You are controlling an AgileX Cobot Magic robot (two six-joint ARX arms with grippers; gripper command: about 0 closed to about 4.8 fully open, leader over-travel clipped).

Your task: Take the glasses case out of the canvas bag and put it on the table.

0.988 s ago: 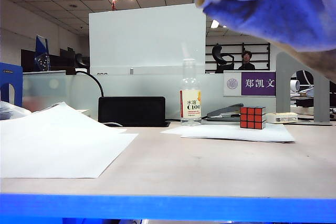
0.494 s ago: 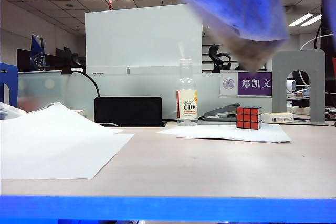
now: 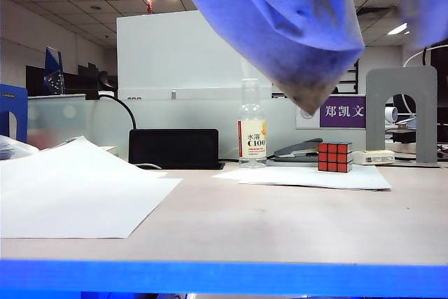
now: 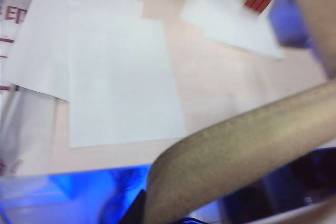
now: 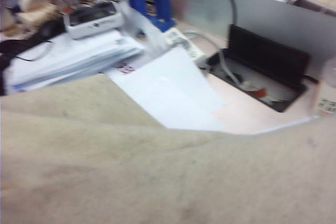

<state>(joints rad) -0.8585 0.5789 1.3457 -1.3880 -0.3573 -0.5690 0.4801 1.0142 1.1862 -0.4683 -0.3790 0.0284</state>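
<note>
Since a second ago, the canvas bag [image 3: 294, 26] has swung lower and leftward above the table [image 3: 231, 229]. Both grippers are out of sight, closed; the glasses case is not visible. Only the left wrist view shows a strap [image 4: 236, 156] crossing close to that gripper, while the lower half of the right wrist view is filled by bag cloth.

Canvas bag [image 3: 294, 26]: coarse woven cloth, matt, speckled with dark grime. Table [image 3: 280, 225]: smooth, matt top. Paper sheets [image 3: 77, 187]: thin, matt white. Bottle [image 3: 253, 127]: clear glossy plastic. Puzzle cube [image 3: 335, 157]: glossy plastic.
</note>
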